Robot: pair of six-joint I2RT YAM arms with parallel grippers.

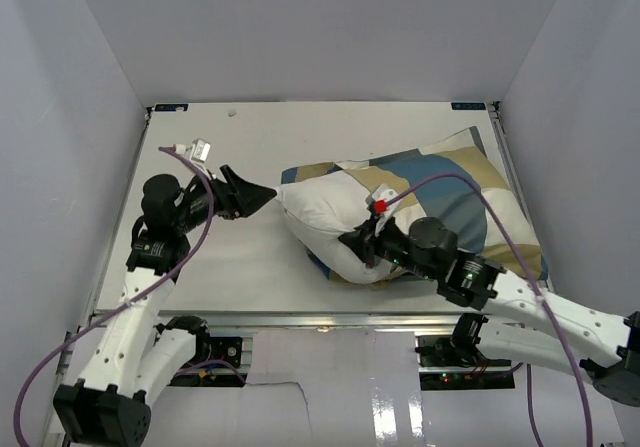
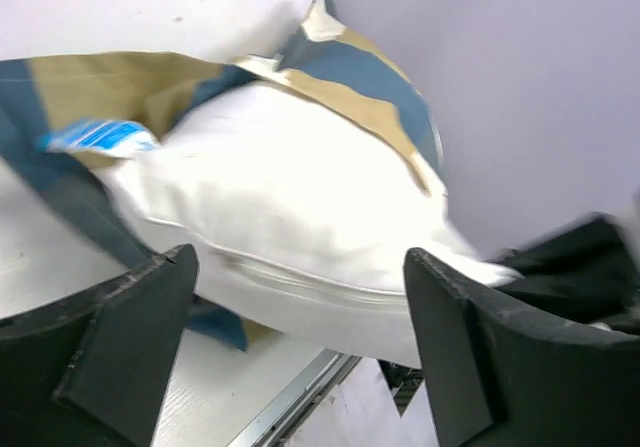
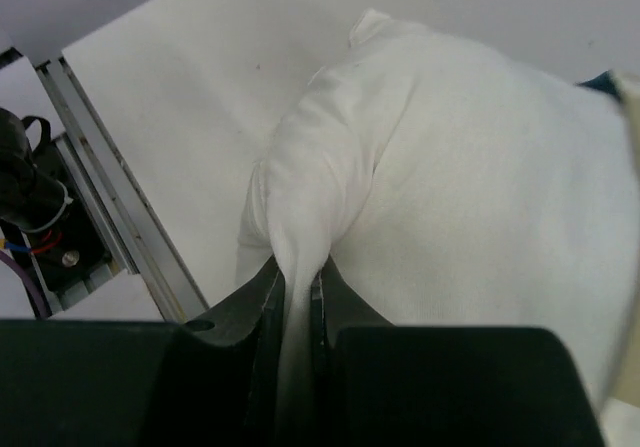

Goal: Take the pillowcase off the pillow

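Top external view shows one pillow and one pillowcase lying on the desk, right of centre, with two arms reaching in from the near edge. The pillowcase acts as the container: the right part of the pillow sits inside it, while the left part pokes out of the open end, bare and white, with a pointed corner aimed at the left arm. The cover's blue, tan and cream blocks spread flat toward the far right corner of the desk. The right arm comes in from the lower right, and the right jaws are closed tight on a fold of the pillow's white fabric at its near side; the right wrist view shows that fold of the pillow pinched between the two dark fingers, with bare desk beyond. The left jaws stand wide apart and hold nothing: in the left wrist view the two fingers frame the pillow ahead of them, with the pillowcase bunched behind and beneath it. From above, the left jaws sit right at the pillow's left corner.
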